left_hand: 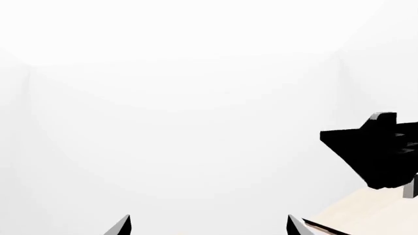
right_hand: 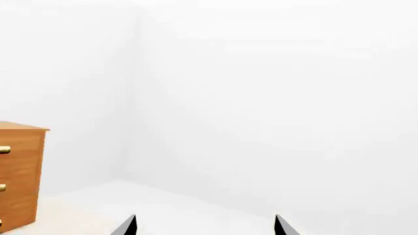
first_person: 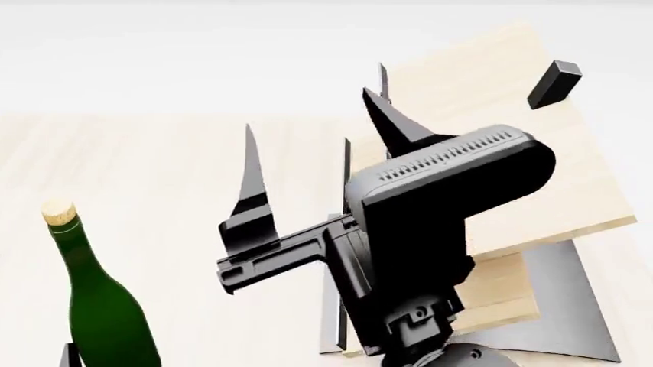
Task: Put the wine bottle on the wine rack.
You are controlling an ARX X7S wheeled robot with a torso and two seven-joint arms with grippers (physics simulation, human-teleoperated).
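Dark green glass, tan cork on top: the wine bottle (first_person: pixel 100 294) stands upright on the pale wood table (first_person: pixel 153 176) at the near left of the head view, its lower part cut off by the frame edge, so I can't see any label. Nothing is touching it from what shows.

Over to the right is the wine rack (first_person: pixel 510 153), tilted light wood panels stacked in tiers with a small black block (first_person: pixel 554 83) near the far top corner and a grey metal base (first_person: pixel 571 306) poking out at the near side. It sits well apart from the bottle.

Between them, and partly covering the rack, is the right gripper (first_person: pixel 316 138), a chunky black thing with its two pointed fingers spread apart and nothing between them. In its wrist view only the two fingertips show, plus white walls and a reddish-brown drawer cabinet (right_hand: pixel 19 176) with brass handles.

The left gripper (left_hand: pixel 209 226) shows only its fingertips in its own wrist view, also spread with nothing between, facing white wall with a black arm part (left_hand: pixel 379 152) at one side.
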